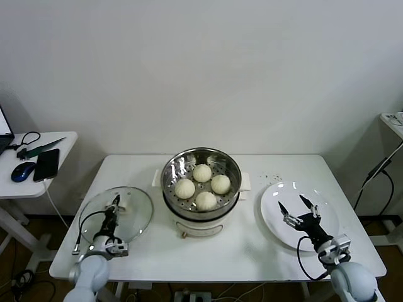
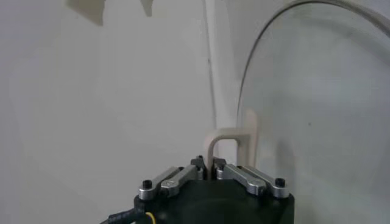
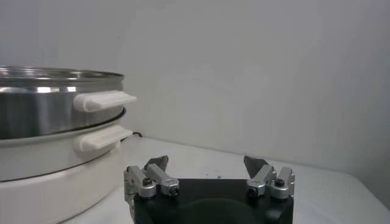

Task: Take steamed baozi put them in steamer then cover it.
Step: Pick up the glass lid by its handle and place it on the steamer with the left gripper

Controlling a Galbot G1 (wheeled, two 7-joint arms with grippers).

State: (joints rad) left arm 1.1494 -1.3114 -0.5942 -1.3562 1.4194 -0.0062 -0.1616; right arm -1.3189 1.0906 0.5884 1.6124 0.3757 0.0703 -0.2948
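Several off-white baozi [image 1: 202, 172] lie inside the shiny steamer [image 1: 234, 165], which stands on its cream pot base at the table's middle. The steamer's wall and side handle also show in the right wrist view [image 3: 49, 109]. A round glass lid [image 1: 135, 217] lies flat on the table to the left. My left gripper [image 1: 115, 204] is over that lid. In the left wrist view it [image 2: 208, 164] is shut on the lid's cream loop handle [image 2: 228, 137]. My right gripper [image 1: 291, 201] hovers open over the white plate [image 1: 274, 220] and holds nothing [image 3: 206, 161].
A side table [image 1: 63, 141] at the far left carries a phone [image 1: 46, 164], a mouse [image 1: 23, 170] and cables. Another table edge [image 1: 393, 119] shows at the far right. The white table's front edge runs just before both arms.
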